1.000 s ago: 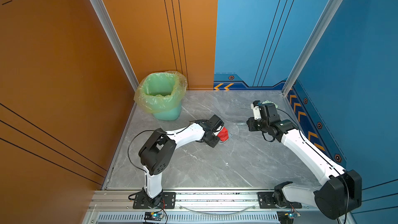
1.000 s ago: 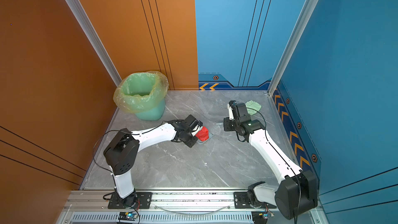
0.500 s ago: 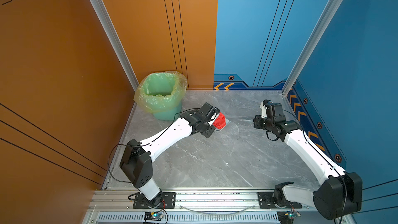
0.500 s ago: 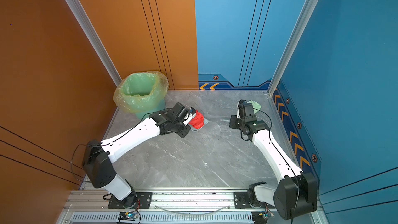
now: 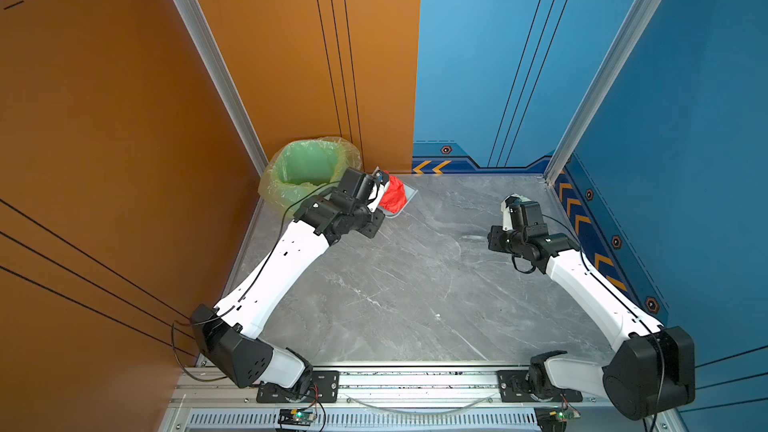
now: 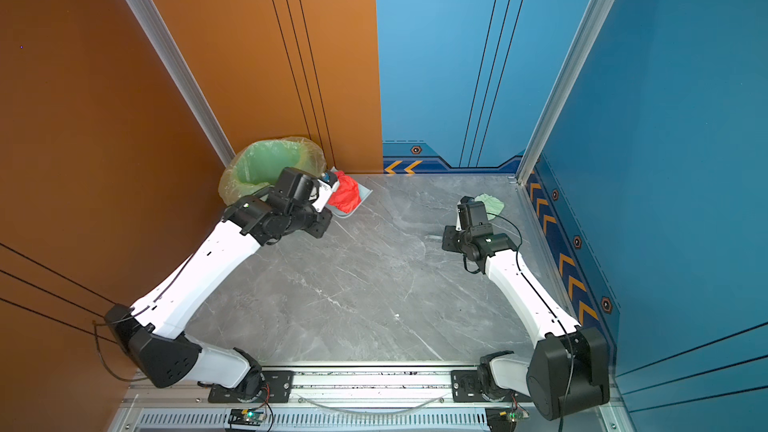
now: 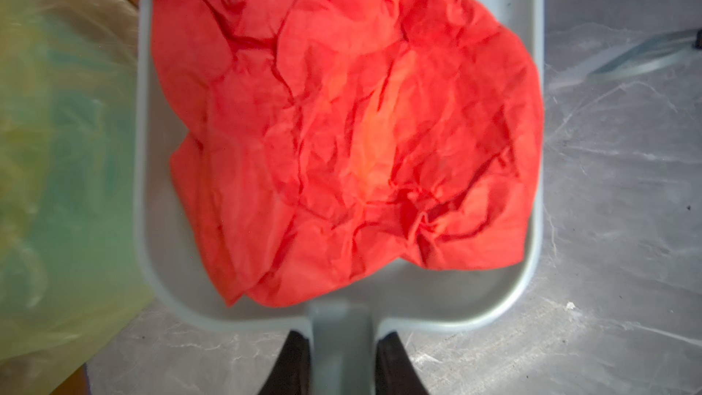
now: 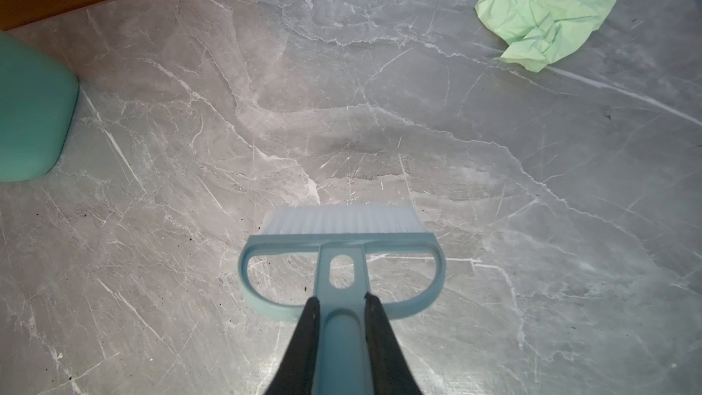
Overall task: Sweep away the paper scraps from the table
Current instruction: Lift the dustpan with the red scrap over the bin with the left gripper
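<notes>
A crumpled red scrap (image 7: 342, 127) fills the pale blue dustpan (image 7: 437, 298) at the far left of the table (image 5: 415, 284), right beside the bin (image 5: 307, 168). In the left wrist view, one side wall of the pan lies against the bin's yellowish-green liner (image 7: 57, 146). The red paper covers most of the pan's floor and hangs over its open front lip.

The left gripper (image 7: 342, 336) pinches the dustpan's handle, its two black fingers (image 7: 292, 359) pressed against either side of the stem. In both top views the left arm stretches far forward, its wrist at the bin's right-hand rim.

A second scrap, pale green (image 8: 551, 9) and creased, lies flat on the marble in the far right corner, close to the blue side wall. In a top view it shows just beyond the right wrist (image 6: 473, 214).

The right gripper (image 8: 342, 300) is clamped on the neck of a blue brush (image 8: 342, 252), fingers tight on both sides of the handle. The brush's white bristles point over bare table toward the far edge, well apart from the green paper. Whether the bristles touch the surface cannot be told.

The near half of the table shows only grey marble and white veins.
</notes>
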You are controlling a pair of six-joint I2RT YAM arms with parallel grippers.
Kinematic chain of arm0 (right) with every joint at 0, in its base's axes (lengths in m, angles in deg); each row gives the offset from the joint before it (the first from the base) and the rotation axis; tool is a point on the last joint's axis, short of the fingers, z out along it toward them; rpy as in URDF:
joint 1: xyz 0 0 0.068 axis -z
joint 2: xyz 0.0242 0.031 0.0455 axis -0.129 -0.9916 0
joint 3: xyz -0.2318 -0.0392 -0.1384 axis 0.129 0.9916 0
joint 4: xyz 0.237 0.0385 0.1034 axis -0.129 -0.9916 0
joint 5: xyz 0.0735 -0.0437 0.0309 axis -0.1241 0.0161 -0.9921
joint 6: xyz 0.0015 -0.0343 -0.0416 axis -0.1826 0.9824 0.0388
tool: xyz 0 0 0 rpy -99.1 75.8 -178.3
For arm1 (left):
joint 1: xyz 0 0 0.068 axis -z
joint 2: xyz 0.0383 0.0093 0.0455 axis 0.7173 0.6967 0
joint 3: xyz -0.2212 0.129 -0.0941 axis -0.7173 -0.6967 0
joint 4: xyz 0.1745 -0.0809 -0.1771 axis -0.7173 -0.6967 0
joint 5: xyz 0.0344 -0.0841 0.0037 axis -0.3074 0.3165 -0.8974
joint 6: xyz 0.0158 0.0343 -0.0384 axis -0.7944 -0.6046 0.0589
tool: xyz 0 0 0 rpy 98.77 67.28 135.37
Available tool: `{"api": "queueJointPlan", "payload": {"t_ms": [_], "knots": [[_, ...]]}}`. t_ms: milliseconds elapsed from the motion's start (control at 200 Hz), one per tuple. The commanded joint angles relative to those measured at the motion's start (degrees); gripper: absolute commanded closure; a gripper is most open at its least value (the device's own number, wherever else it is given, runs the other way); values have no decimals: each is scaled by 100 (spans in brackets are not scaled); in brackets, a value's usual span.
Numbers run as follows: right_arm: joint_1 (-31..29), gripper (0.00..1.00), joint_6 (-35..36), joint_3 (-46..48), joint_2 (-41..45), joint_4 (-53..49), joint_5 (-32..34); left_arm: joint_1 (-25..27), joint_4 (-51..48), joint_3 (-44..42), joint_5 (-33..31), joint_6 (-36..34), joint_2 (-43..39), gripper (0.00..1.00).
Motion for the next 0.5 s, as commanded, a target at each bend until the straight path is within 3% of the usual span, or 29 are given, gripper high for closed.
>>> {"api": "queueJointPlan", "payload": {"t_ms": [0,496], "knots": [[19,100,-139,74,-81,168,-40,-303,-224,316,-179,-283,-157,89],[-42,100,-240,36,-135,186,-99,-1817,-136,1089,-475,-1257,-135,90]]}}
